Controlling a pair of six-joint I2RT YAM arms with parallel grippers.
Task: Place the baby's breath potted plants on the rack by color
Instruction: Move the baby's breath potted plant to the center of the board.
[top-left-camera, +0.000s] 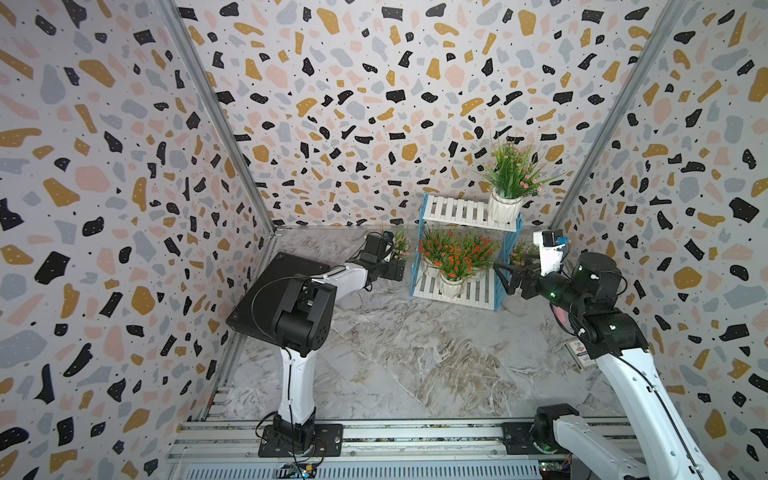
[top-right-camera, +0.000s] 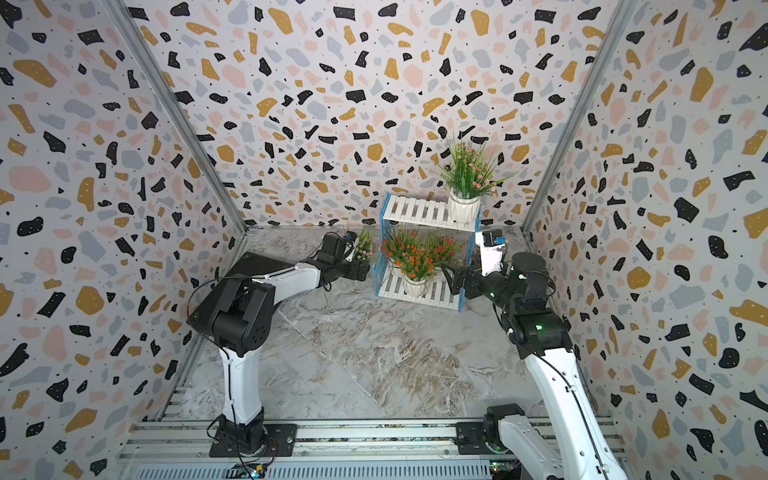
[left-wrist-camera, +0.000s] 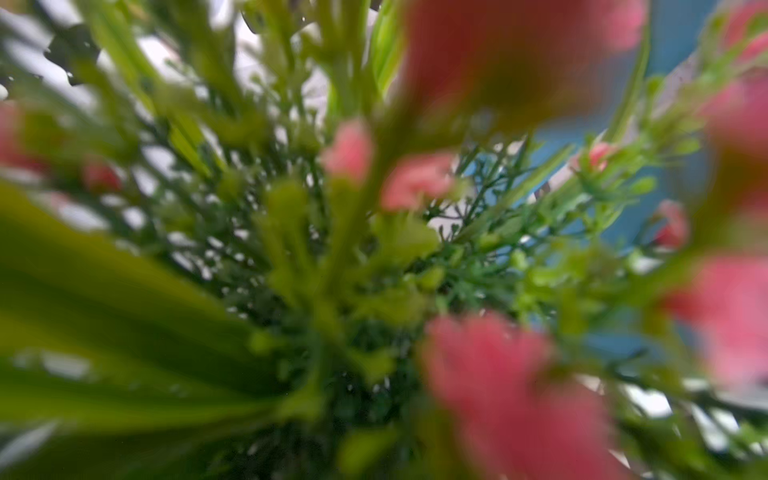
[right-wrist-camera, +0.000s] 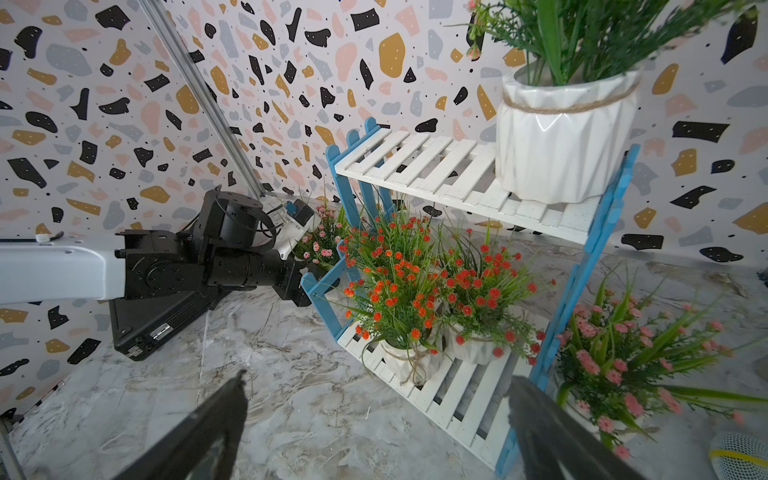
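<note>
The rack (top-left-camera: 453, 210) stands at the back of the table. One pink baby's breath potted plant (top-left-camera: 513, 174) sits at the right end of its upper shelf. Orange-red plants (top-left-camera: 455, 257) crowd the lower shelf. A second pink plant (top-left-camera: 400, 245) stands on the table left of the rack, and my left gripper (top-left-camera: 394, 271) is low against it, fingers spread; its foliage (left-wrist-camera: 353, 249) fills the left wrist view and hides the jaws. A third pink plant (right-wrist-camera: 615, 365) stands on the table right of the rack. My right gripper (right-wrist-camera: 378, 378) hangs open and empty before the rack's front right corner.
A flat black case (top-left-camera: 282, 286) lies at the left under my left arm. A small printed card (top-left-camera: 582, 353) lies by the right wall. A white mesh object (right-wrist-camera: 739, 453) sits near the right pink plant. Patterned walls close in on three sides.
</note>
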